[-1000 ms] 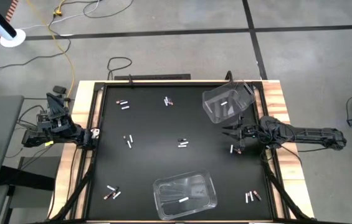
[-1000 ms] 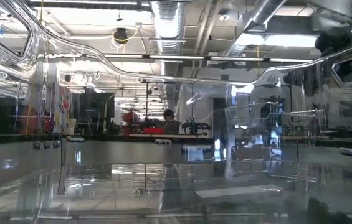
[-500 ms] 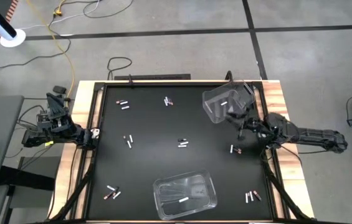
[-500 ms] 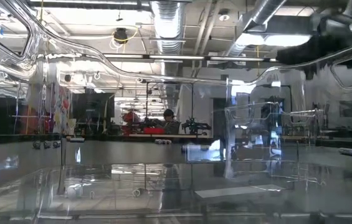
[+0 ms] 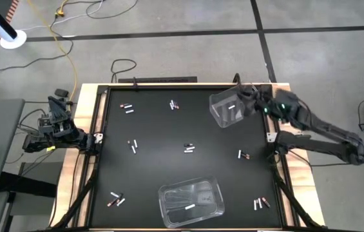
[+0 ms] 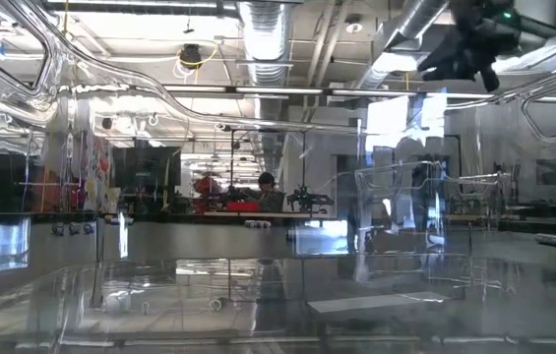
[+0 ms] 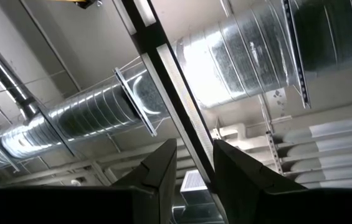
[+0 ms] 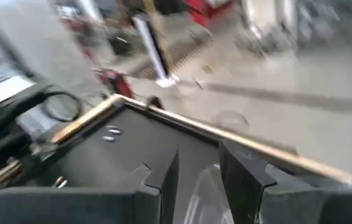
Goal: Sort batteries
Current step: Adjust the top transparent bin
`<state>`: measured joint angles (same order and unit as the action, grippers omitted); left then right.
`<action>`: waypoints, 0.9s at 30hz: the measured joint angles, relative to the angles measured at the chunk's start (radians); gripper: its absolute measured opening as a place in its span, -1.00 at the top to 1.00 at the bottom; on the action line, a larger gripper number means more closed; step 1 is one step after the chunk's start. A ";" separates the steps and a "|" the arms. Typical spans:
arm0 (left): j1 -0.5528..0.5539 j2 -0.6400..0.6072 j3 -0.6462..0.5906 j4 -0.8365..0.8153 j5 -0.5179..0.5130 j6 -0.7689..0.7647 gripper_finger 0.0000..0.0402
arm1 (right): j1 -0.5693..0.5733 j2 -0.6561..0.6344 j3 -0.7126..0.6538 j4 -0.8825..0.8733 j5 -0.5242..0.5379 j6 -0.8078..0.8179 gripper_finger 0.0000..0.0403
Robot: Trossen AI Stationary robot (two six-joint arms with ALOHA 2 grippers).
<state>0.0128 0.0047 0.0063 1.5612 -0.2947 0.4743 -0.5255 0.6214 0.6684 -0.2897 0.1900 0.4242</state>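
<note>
The table (image 5: pixel 256 154) carries a black mat (image 5: pixel 162 171) with both arms at its sides. The left arm is parked at the left edge. The left gripper (image 5: pixel 54 104) is slightly parted, with nothing between its fingers. The right arm reaches to the far right corner, with the right gripper (image 5: pixel 249 96) over the right rim of the far bin (image 5: pixel 222 117). Its fingers are parted, and I see no battery between them. A near bin (image 5: pixel 169 192) lies at the front edge.

The batteries (image 5: pixel 189 148) are scattered in small groups across the mat. One pair (image 5: pixel 243 154) is below the far bin and a group of three is at the front right. A white one (image 5: pixel 232 106) lies in the far bin and another (image 5: pixel 189 207) lies in the near bin.

Risks, as I judge them:
- The gripper is close to the far bin's rim. A low or sideways move could push or tip this light bin and spill its battery.
- The batteries lie in close groups, so a grab may take two, or nudge one so it rolls away.
- Each bin holds a white battery, so the sort may already be mixed.

The high view alone gives the whole layout. The low view looks through clear plastic, barely shows the batteries, and shows the right gripper well above the table. The right wrist view shows the parted fingers, the mat's corner and a few batteries beyond. The left wrist view shows only ceiling ducts.
</note>
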 joint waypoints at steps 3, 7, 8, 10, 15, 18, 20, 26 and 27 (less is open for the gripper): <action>0.000 0.000 0.000 0.000 0.000 0.000 0.49 | -0.064 0.113 0.159 -0.201 0.000 0.153 0.34; 0.000 0.000 0.000 -0.001 0.000 0.000 0.49 | -0.118 0.234 0.331 -0.453 0.000 0.287 0.34; 0.000 0.000 0.000 0.000 0.000 0.000 0.49 | -0.128 0.257 0.361 -0.508 0.000 0.327 0.34; 0.000 0.000 0.000 -0.001 0.000 0.000 0.49 | -0.143 0.287 0.400 -0.588 0.000 0.401 0.34; 0.000 0.000 0.000 0.000 0.000 0.000 0.49 | -0.152 0.309 0.400 -0.764 0.000 0.623 0.34; 0.000 0.000 0.000 0.000 0.000 0.000 0.49 | -0.140 0.310 0.380 -0.847 -0.005 0.786 0.34; 0.000 0.000 0.000 0.000 0.000 0.000 0.49 | -0.130 0.309 0.366 -0.873 -0.005 0.864 0.34; 0.000 0.000 0.000 0.000 0.000 0.000 0.49 | -0.116 0.334 0.287 -0.882 -0.014 1.046 0.34; 0.000 0.000 0.000 0.000 0.000 0.000 0.49 | -0.116 0.344 0.274 -0.880 -0.030 1.072 0.34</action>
<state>0.0128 0.0045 0.0062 1.5610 -0.2947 0.4744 -0.6411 0.9651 0.9421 -1.1696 0.1601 1.4964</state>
